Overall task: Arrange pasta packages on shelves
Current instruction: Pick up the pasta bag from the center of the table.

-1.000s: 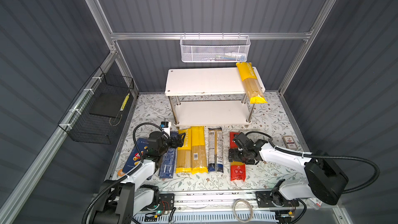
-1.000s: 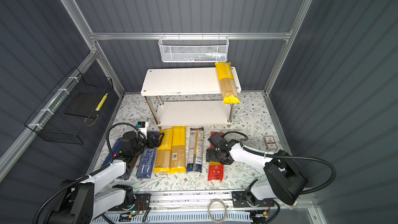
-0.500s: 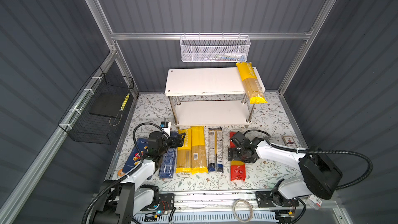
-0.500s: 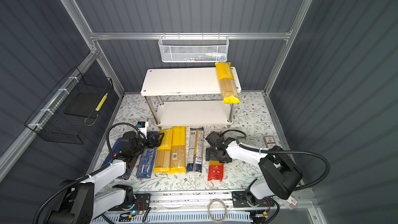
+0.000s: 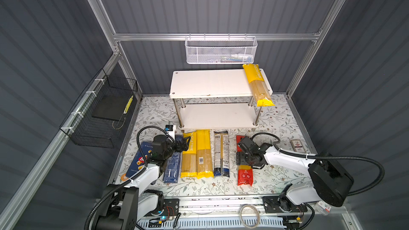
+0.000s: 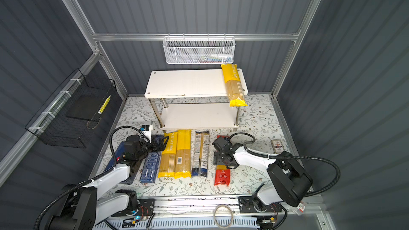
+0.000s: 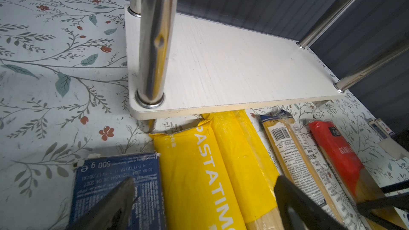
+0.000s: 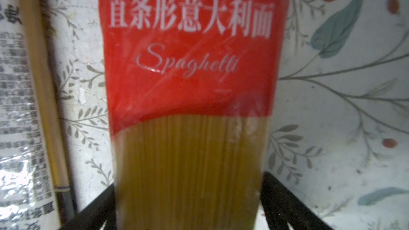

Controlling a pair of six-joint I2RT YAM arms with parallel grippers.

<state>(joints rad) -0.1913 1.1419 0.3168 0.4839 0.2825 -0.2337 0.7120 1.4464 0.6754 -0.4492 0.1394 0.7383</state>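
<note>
Both right fingers (image 8: 285, 204) stand wide at the long edges of the red spaghetti bag (image 5: 244, 174), lying on the surface (image 5: 272, 180) lengthwise toward the shelves (image 5: 218, 116); firm grip unclear, while left fingers (image 7: 106, 206) gape empty, farther off.

The floral-covered table (image 5: 276, 120) carries the white two-tier shelves (image 5: 210, 82) at 12 o'clock, standing on chrome legs. On the top board a yellow spaghetti bag (image 5: 257, 85) lies at the 3 o'clock end, its near end overhanging the front edge. Flat on the table toward 6 o'clock, running from 8 to 4 o'clock: a wide blue box (image 5: 137, 164), a narrow blue box (image 5: 171, 169), a PASTATIME yellow bag (image 5: 188, 158) touching a second yellow bag (image 5: 204, 153), a grey-and-dark-blue bag (image 5: 221, 151), then, slightly apart, a red bag (image 5: 244, 175). A small card (image 5: 298, 146) lies alone at 3 o'clock.
</note>
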